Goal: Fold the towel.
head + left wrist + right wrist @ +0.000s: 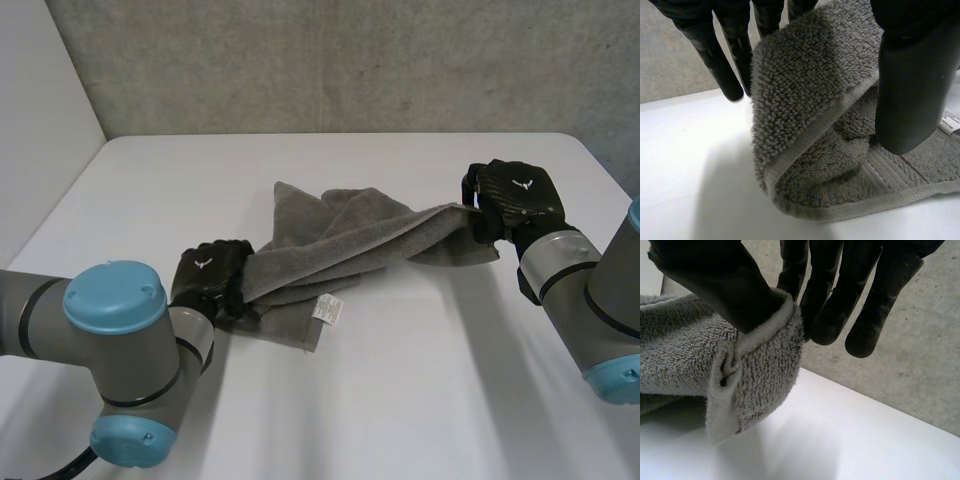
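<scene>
A grey towel (340,240) hangs stretched between my two hands above the white table (420,400), and its lower part with a white label (328,308) rests on the table. My left hand (210,280) holds the near-left end. In the left wrist view that end of the towel (810,100) runs up between the fingers (725,60) and the thumb (912,85), pinched there. At the far right my right hand (515,200) holds the other end lifted. A corner of the towel (760,370) sits pinched between its thumb (725,285) and fingers (830,305).
Bare white table (200,180) lies all around the towel. A grey wall (350,60) rises behind the table's far edge. A light wall (40,120) stands along the left side.
</scene>
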### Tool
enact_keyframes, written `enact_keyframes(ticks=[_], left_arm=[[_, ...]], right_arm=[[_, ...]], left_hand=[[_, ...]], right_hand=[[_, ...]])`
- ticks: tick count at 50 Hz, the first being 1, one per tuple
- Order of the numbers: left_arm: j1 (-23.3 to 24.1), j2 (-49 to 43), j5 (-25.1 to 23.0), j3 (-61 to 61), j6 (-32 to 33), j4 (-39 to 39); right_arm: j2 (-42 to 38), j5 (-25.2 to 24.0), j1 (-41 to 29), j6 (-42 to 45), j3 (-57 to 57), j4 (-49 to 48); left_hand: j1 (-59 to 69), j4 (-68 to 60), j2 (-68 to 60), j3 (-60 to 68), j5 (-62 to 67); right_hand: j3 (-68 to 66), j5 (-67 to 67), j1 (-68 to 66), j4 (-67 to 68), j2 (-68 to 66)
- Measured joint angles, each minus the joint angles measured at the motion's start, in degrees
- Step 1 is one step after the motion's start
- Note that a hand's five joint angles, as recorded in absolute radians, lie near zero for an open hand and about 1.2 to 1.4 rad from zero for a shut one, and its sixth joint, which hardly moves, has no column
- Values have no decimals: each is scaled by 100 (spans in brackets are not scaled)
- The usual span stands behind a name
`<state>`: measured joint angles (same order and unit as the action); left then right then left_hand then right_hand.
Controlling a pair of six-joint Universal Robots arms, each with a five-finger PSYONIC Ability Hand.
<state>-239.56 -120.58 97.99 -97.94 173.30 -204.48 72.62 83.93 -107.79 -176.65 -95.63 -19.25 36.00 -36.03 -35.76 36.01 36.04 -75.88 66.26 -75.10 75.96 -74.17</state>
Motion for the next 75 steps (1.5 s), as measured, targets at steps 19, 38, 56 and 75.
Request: enact_keyframes(ticks=[19,38,56,75], left_arm=[[-229,-157,22,621,1041,364],[-68,1885,-194,3547,2355,2962],[-518,316,-713,3482,3335,4428],[-711,808,-698,4810,4376,421]], right_arm=[[60,-333,25,-4,250,38],[630,-1189,139,1128,4535,3838],[-1479,-1029,-119,3328,5123,5514],[646,44,-756,1905,3702,-562]], left_hand=[[4111,-4460,-4402,4518,4296],[4230,-4915,-4783,4979,4615],[2906,-2918,-2931,2965,2930],[2976,-2975,-2999,2967,2945]], right_hand=[[0,0,0,0,0],[0,11,-5,2,-32],[0,31,-6,2,-32],[0,32,-7,2,-88]])
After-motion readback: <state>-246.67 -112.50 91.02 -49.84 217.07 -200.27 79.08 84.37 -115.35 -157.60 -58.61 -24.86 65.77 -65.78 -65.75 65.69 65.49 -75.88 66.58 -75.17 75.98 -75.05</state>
